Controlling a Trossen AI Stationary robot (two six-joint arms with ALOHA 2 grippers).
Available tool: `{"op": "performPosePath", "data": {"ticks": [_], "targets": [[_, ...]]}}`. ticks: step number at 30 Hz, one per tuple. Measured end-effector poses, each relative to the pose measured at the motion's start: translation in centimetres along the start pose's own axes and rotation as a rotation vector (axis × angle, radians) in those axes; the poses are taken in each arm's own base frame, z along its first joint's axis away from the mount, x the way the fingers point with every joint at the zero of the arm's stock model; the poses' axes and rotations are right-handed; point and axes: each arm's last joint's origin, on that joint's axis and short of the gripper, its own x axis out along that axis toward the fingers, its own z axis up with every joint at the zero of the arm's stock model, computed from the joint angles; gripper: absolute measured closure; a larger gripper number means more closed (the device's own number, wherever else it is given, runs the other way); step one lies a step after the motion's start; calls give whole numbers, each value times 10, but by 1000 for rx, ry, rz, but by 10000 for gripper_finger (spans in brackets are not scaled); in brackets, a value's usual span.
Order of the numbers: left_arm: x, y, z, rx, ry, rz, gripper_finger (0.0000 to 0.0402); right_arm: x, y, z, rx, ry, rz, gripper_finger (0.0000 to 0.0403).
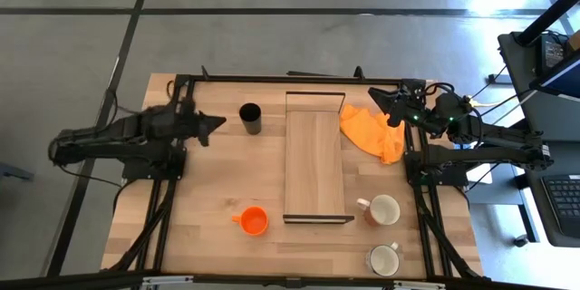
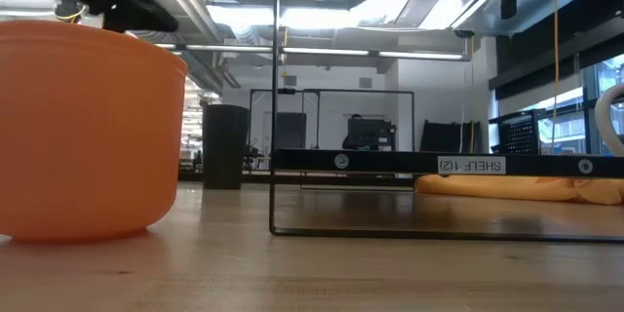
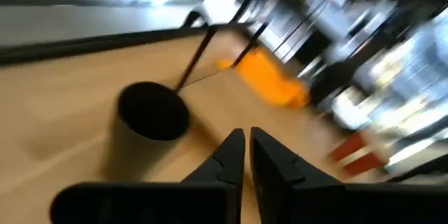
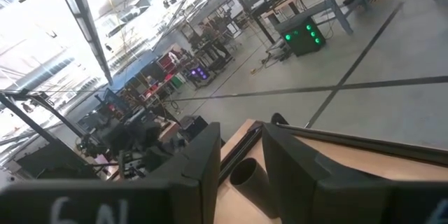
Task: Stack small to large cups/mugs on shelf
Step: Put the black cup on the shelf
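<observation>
The black tumbler [image 1: 251, 118] stands upright on its base on the table, left of the shelf [image 1: 315, 165], a long light-wood board in a black frame. My left gripper [image 1: 220, 122] is shut and hovers just left of the tumbler, pointing at it; its wrist view shows the tumbler [image 3: 150, 112] just ahead of the fingertips [image 3: 247, 143]. The orange cup [image 1: 254, 221] stands near the shelf's near-left corner. Two white mugs [image 1: 382, 209] [image 1: 384, 259] stand at the near right. My right gripper [image 1: 376, 95] waits narrowly open above the far right of the table.
An orange cloth [image 1: 373, 131] lies crumpled against the shelf's far-right side, below my right gripper. A black frame [image 1: 272, 78] runs along the table's far edge and sides. In the low view the orange cup [image 2: 88, 127] fills the near left and the shelf's frame [image 2: 390, 164] crosses the middle.
</observation>
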Motion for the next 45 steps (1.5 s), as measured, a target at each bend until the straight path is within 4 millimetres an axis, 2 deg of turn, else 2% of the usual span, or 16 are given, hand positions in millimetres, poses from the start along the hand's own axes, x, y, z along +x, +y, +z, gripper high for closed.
{"op": "performPosePath", "data": {"ticks": [4,8,15,19,23,26,33,45], "targets": [[25,-9,20,121,222,213,378,0,0,0,-1,2,-1,293],[54,-2,42,63,428,382,365,0,0,0,-1,4,-3,293],[92,-10,97,78,418,391,326,0,-1,-2,0,18,-11,293],[106,-2,120,29,424,444,299,0,-2,-3,8,30,-21,293],[120,20,112,-54,625,547,284,0,-3,-4,5,36,-25,293],[129,25,103,-56,722,569,281,0,-3,-4,4,36,-25,293],[141,12,99,0,688,504,281,0,-3,-4,-20,37,-26,293],[158,19,85,24,789,555,281,0,-4,-5,-49,46,-34,293]]}}
